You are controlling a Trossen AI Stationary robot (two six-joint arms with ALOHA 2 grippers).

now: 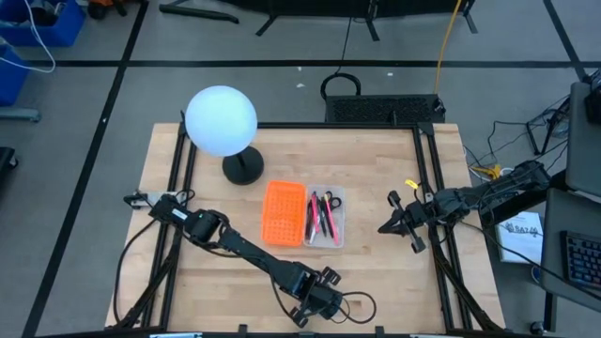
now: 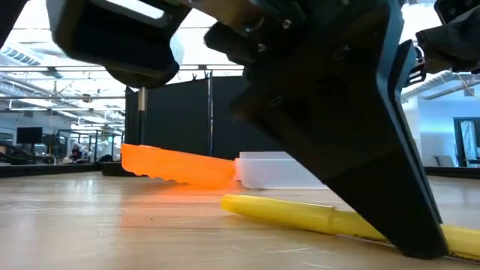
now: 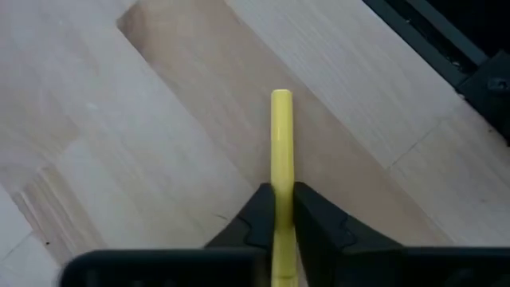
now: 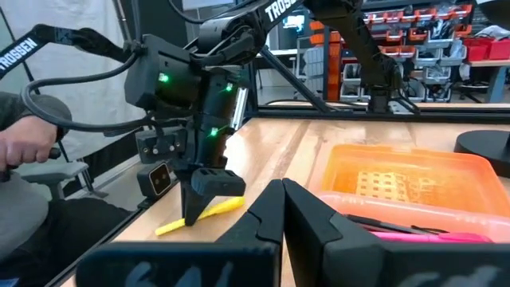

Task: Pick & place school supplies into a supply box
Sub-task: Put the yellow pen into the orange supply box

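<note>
Left wrist view: my left gripper (image 3: 284, 209) pinches the yellow pen (image 3: 281, 143) lying near the table's front edge, ready for lifting to the box (image 1: 324, 216); my right gripper (image 1: 387, 226) waits, closed and empty.

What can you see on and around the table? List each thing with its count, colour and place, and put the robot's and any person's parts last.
Table: one, light wood, under everything.
Box: one, clear, table centre, beside its lid.
Lid: one, orange, gridded, lying open on the lamp side of the box.
Pens: several, pink/red and dark, inside the box; exact count unclear.
Scissors: one pair, black handles, inside the box.
Yellow pen: one, lying on the table at the near edge.
Lamp: one, white globe on black base, far left of the table.
Left gripper: dark, closed around the yellow pen.
Right gripper: dark, shut, empty, right of the box.
Person's hand: one, off the table, in the right wrist view.
</note>
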